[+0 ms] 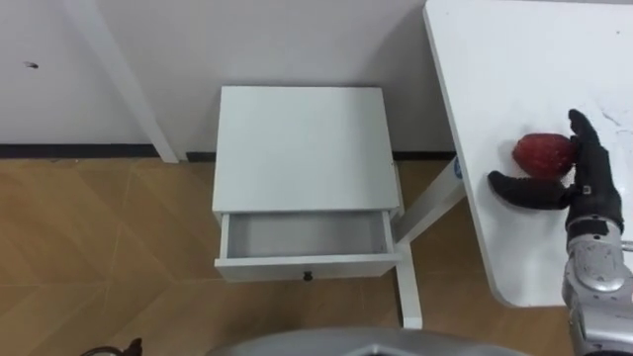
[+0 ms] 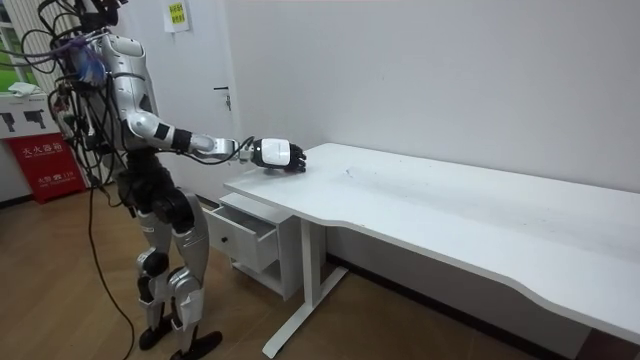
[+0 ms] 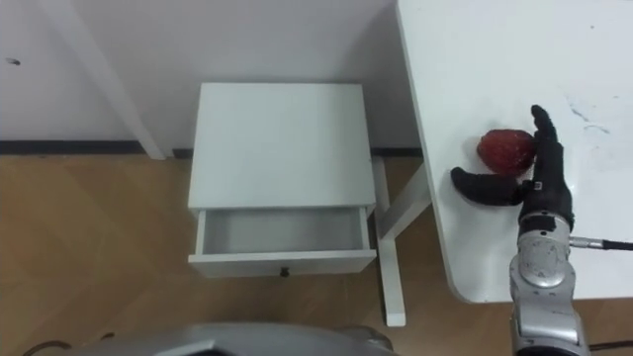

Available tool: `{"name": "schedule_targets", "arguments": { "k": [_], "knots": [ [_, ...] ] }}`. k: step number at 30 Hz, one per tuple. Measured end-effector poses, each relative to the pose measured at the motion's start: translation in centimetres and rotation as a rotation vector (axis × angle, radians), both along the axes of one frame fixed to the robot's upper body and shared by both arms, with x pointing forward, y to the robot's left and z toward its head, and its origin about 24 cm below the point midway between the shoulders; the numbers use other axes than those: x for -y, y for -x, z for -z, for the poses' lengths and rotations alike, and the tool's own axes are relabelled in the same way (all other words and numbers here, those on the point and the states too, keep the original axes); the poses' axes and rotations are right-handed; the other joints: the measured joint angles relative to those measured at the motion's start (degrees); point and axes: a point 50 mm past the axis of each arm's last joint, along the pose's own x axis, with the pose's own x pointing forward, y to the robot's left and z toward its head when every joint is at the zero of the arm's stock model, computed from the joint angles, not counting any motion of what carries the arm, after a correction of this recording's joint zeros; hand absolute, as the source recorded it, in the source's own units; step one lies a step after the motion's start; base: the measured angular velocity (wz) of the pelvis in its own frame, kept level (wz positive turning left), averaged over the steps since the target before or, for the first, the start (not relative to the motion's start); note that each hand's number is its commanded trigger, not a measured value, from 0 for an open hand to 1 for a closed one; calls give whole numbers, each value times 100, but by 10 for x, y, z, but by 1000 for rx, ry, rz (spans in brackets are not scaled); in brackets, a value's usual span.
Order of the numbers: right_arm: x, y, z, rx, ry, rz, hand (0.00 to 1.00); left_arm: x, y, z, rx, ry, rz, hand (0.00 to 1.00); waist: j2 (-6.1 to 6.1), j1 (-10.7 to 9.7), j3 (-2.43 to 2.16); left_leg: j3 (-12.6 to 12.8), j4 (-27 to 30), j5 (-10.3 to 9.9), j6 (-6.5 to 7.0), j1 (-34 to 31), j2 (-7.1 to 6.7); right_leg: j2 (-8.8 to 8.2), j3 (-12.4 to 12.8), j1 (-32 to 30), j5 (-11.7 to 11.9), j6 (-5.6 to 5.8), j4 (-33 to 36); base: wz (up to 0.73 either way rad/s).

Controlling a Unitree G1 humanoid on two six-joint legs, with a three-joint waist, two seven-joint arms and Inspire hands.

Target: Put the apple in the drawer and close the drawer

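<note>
cupping the red apple (image 1: 542, 153) on the table (image 1: 514, 59) with the right hand (image 1: 584, 193), spread apart and gripping nothing; needing a snug wrap before lifting toward the open drawer (image 1: 267, 265)

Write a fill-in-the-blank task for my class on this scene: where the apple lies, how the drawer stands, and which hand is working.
1. The red apple lies on the white ____, beside the robot's hand.
2. The drawer of the nightstand is ____ and has nothing inside.
3. The hand next to the apple, its fingers straight, is the robot's ____ one.

Missing words: table; open; right.
</note>
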Motion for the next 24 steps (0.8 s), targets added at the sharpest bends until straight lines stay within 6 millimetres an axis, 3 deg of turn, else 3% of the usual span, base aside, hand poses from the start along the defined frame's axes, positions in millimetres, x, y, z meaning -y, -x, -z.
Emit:
{"name": "schedule_targets", "arguments": {
  "k": [13, 18, 24],
  "knots": [
    [3, 1, 0, -3, 36, 6, 100, -3, 1, -1, -10, -13, 14, 0, 2, 17, -35, -16, 2, -1, -2, 17, 9, 24, -58, 86, 13, -17, -41, 0],
    [-11, -4, 2, -11, 25, -59, 100, -4, 3, -1, -18, -15, 22, 0, -41, 32, -24, -15, 3, -27, -14, 1, 23, 24, -74, 82, 21, -17, -14, 0],
    [-31, -16, -7, -15, 73, -214, 100, -1, 1, 1, -35, 0, 38, 0, 30, 158, -1, -1, 35, -78, 10, -39, 37, 20, -1, 37, 32, 5, 28, -1]
  ]
}}
